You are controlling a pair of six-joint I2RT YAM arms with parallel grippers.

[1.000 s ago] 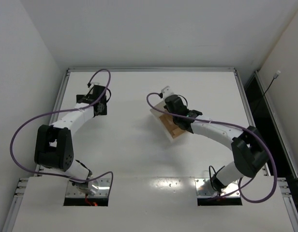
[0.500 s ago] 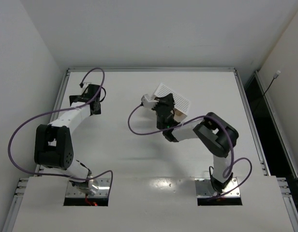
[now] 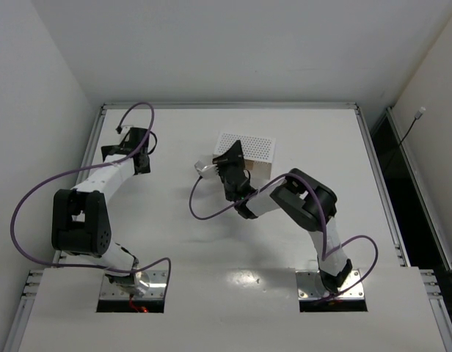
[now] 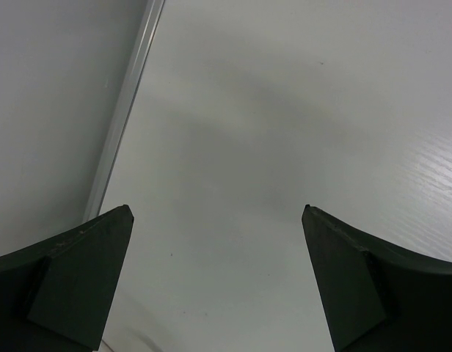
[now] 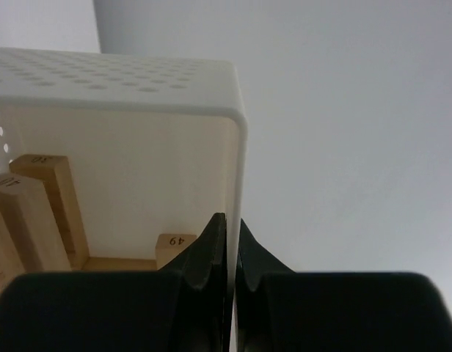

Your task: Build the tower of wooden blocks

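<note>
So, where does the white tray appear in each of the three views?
Top external: upper middle of the table, white tray tipped up at the right gripper.
Left wrist: not in it.
Right wrist: fills the left side, wood blocks inside.
Shared landmark: the right gripper shut on the tray's wall.

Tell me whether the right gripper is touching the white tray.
Touching: the right wrist view shows the right gripper clamped on a wall of the white tray.
</note>
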